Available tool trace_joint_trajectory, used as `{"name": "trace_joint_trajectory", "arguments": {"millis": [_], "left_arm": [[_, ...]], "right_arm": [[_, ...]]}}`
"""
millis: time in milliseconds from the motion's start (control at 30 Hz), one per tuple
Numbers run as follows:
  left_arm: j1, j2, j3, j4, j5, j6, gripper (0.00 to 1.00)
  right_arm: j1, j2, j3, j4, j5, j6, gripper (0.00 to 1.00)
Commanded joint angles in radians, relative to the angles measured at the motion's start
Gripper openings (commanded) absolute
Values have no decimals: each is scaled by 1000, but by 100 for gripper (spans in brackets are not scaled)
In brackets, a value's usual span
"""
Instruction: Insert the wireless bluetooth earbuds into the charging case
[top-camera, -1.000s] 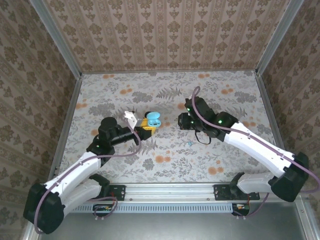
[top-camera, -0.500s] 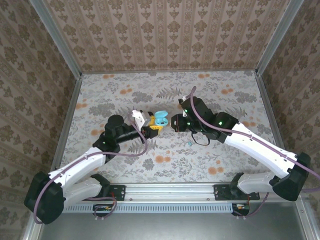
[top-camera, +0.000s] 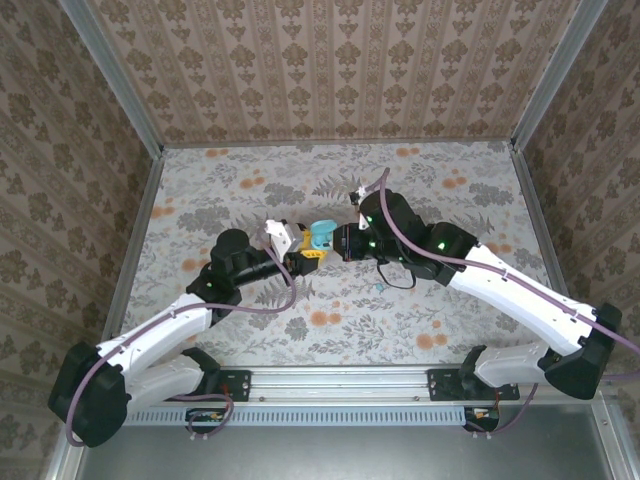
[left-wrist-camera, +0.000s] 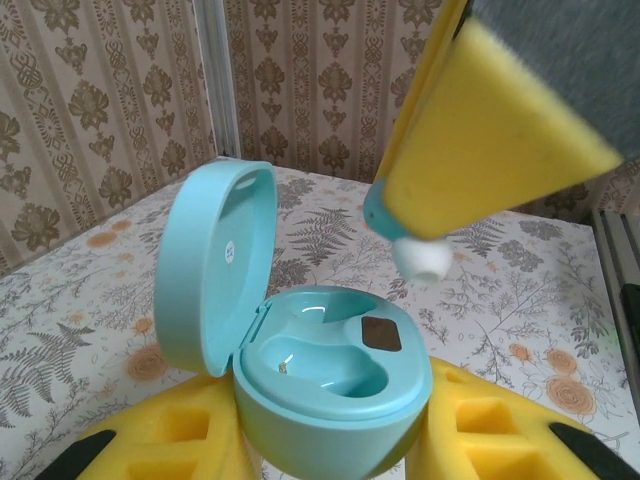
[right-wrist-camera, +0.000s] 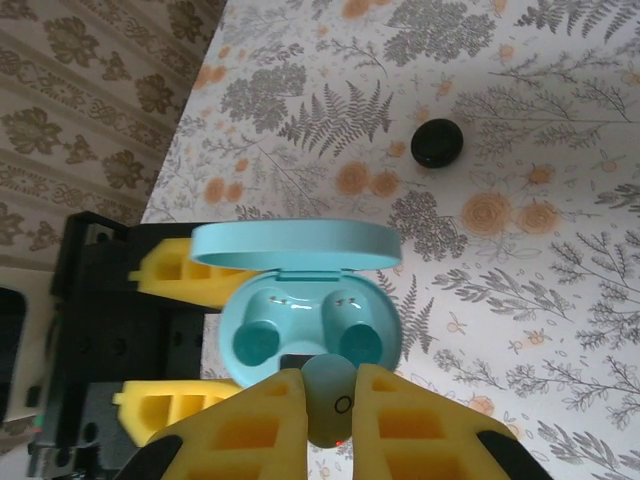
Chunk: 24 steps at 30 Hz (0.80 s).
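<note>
The charging case (left-wrist-camera: 335, 375) is a light turquoise clamshell with its lid (left-wrist-camera: 215, 265) swung up, and both sockets (right-wrist-camera: 355, 340) are empty. My left gripper (left-wrist-camera: 330, 445) is shut on the case's base, a yellow foam pad (left-wrist-camera: 150, 450) on either side. In the top view the case (top-camera: 322, 236) hangs above the table's middle, between the left gripper (top-camera: 305, 250) and the right gripper (top-camera: 345, 243). My right gripper (right-wrist-camera: 330, 410) is shut on one pale turquoise earbud (right-wrist-camera: 330, 395). The earbud's white tip (left-wrist-camera: 420, 258) hovers just above the case's front rim.
A black round disc (right-wrist-camera: 438, 143) lies on the flowered tabletop beyond the case. A tiny bluish item (top-camera: 380, 287) sits on the table by the right arm's cable, too small to identify. Patterned walls and metal rails (top-camera: 130, 250) enclose the table.
The left arm has carried the open case rightward. The right gripper has moved left with the earbud until it sits right by the case's edge.
</note>
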Motion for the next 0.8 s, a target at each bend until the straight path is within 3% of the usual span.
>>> {"name": "trace_joint_trajectory", "arguments": {"millis": [0, 300, 767], "left_arm": [[-10, 1, 33, 27, -1, 18, 19], [-16, -7, 32, 21, -6, 19, 19], [-19, -19, 30, 15, -4, 21, 20]], "right_arm": [[17, 21, 43, 17, -8, -19, 13], [47, 97, 76, 32, -33, -16, 14], [48, 102, 83, -2, 56, -35, 14]]}}
